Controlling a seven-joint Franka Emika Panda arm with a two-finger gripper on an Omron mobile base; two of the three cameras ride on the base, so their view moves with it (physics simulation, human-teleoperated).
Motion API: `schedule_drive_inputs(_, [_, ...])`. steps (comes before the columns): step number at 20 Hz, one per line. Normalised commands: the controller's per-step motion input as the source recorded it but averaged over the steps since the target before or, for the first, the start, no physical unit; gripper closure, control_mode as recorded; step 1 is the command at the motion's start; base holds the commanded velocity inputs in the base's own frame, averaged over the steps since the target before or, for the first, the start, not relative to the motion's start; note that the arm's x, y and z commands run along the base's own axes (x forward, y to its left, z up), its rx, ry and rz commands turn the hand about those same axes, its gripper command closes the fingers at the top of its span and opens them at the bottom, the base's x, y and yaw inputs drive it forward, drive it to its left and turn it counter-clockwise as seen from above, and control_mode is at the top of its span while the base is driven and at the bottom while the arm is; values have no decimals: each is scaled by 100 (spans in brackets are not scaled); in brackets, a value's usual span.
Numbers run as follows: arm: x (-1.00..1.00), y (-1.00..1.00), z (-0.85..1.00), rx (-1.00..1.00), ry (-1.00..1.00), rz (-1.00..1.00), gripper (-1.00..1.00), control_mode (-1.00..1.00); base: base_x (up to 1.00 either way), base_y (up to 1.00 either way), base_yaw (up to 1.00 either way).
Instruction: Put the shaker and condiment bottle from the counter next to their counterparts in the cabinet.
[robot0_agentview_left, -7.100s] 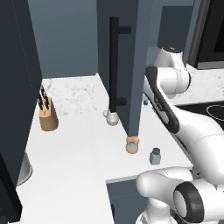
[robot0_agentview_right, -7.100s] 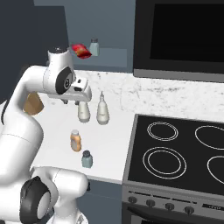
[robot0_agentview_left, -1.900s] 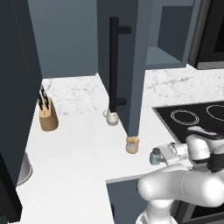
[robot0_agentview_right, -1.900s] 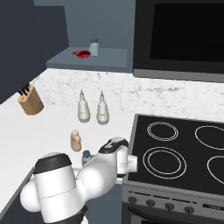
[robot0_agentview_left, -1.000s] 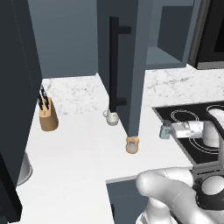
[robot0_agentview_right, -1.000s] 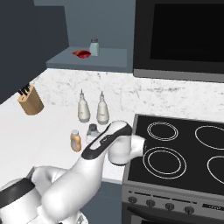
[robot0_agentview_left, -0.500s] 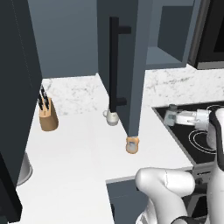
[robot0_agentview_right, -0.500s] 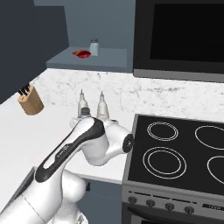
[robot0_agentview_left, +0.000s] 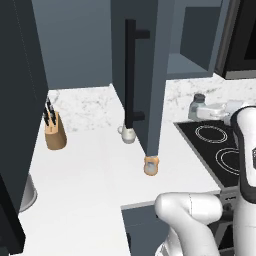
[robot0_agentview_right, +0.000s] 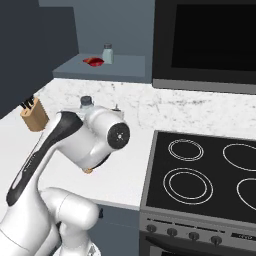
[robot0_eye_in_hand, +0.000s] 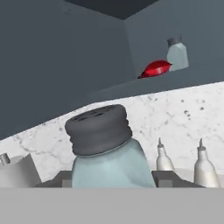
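Shaker (robot0_eye_in_hand: 107, 153) sits between my finger tips (robot0_eye_in_hand: 164, 178), clamped low on its glass body; dark perforated cap tilted slightly left. Behind it, the marble backsplash (robot0_eye_in_hand: 183, 113). Two pale bottles (robot0_eye_in_hand: 205, 168) with thin spouts stand at lower right, side by side, near the wall. A pale block (robot0_eye_in_hand: 17, 173) shows at lower left. Above, on the cabinet shelf (robot0_eye_in_hand: 144, 84): a second shaker (robot0_eye_in_hand: 177, 53) at upper right, a red item (robot0_eye_in_hand: 156, 69) just left of it, touching or nearly so.

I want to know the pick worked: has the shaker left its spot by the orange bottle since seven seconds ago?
Yes. The shaker is up off the counter in the gripper, now above the counter, left of the stove.
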Motion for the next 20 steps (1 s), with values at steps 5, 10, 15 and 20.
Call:
schedule_drive_inputs(5, [-31, -14, 100, -7, -3, -19, 100, -100, 0, 0, 0])
schedule_drive_inputs(10, [-3, 0, 35, -10, -2, -6, 100, -100, 0, 0, 0])
schedule_drive_inputs(15, [6, -11, 43, -1, 0, -7, 100, -100, 0, 0, 0])
schedule_drive_inputs(20, [3, -2, 52, 0, 1, -21, 100, -100, 0, 0, 0])
